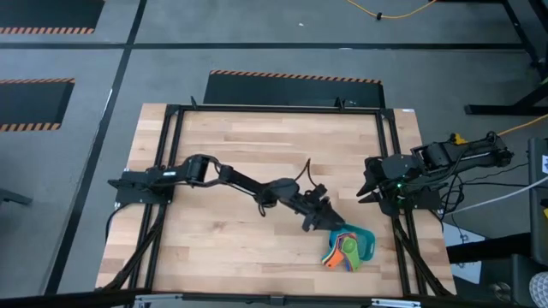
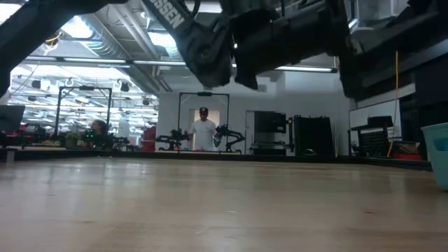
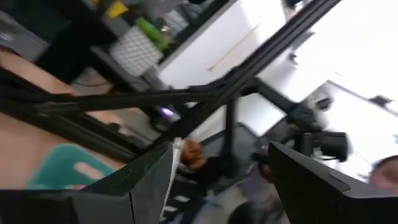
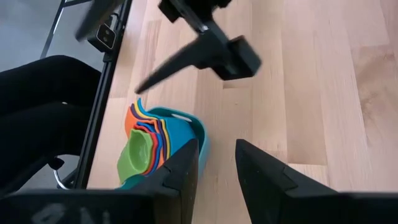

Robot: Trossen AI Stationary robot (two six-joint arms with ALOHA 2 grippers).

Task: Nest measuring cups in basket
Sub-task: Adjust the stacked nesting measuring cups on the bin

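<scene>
The teal basket (image 1: 366, 244) sits near the table's near right corner; its wall also shows in the low view (image 2: 438, 150) and the left wrist view (image 3: 59, 168). The measuring cups (image 4: 142, 146) lie nested inside it, tilted on their sides, green innermost, then red, blue, orange, purple and yellow rims, with a blue cup outermost. My left gripper (image 1: 330, 224) hovers just left of and above the basket, open and holding nothing (image 3: 217, 186). My right gripper (image 1: 368, 192) waits at the table's right edge, open (image 4: 217, 168), looking at the basket.
Black frame rails (image 1: 390, 171) run along the table's left, right and far edges, one close beside the basket. The wooden tabletop (image 1: 240, 145) lies bare to the left and far side of the basket. A person (image 2: 204, 133) stands far off in the room.
</scene>
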